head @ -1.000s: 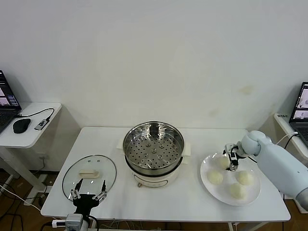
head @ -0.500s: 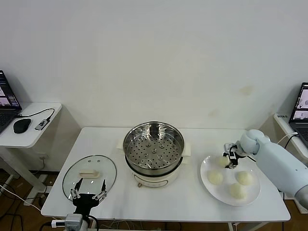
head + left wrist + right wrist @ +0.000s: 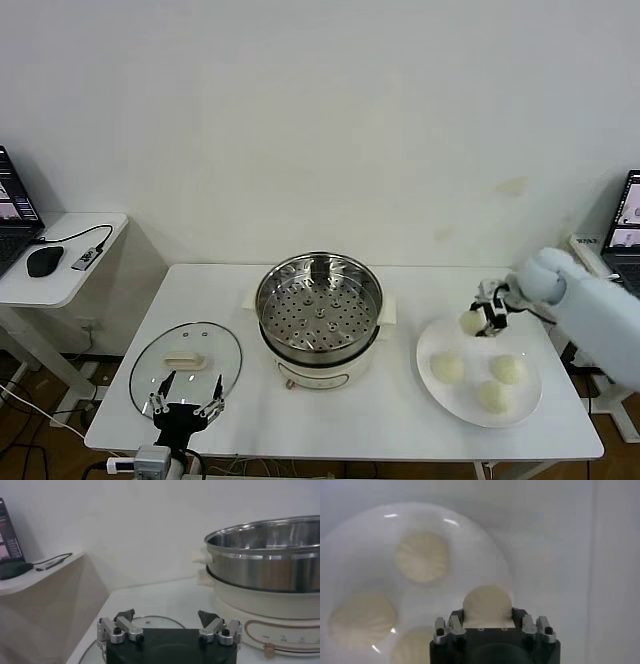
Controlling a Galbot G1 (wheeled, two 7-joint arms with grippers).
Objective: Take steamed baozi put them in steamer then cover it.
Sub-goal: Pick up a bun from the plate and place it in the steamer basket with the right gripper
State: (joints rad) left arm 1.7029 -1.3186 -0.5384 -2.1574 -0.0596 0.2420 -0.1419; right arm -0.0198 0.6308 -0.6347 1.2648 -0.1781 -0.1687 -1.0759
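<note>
A white surface (image 3: pixel 400 420) is seen with the steamer (image 3: pixel 319 305) standing near its middle, the perforated basket uncovered and nothing inside it. Bare tabletop is left on both sides of the pot, between it and the glass cover (image 3: pixel 186 364) toward the left front corner and between it and the white plate (image 3: pixel 432 342) toward the right edge. The plate lies close to the surface's right and front edges.

Three buns (image 3: pixel 447 368) are left lying on the plate, apart from one another. A fourth bun (image 3: pixel 470 323) is held clear of the plate, over its far rim, by the right gripper (image 3: pixel 480 323); in the right wrist view the jaws are seen stopped well open on this bun (image 3: pixel 487 604), with the plate (image 3: pixel 485 545) and the three buns (image 3: pixel 423 556) below.

The left gripper (image 3: pixel 184 404) is parked at the front edge, just before the cover, its jaws spread wide and holding nothing. In the left wrist view the gripper (image 3: pixel 169 627) is seen with the steamer (image 3: pixel 270 555) rising well apart from it.
</note>
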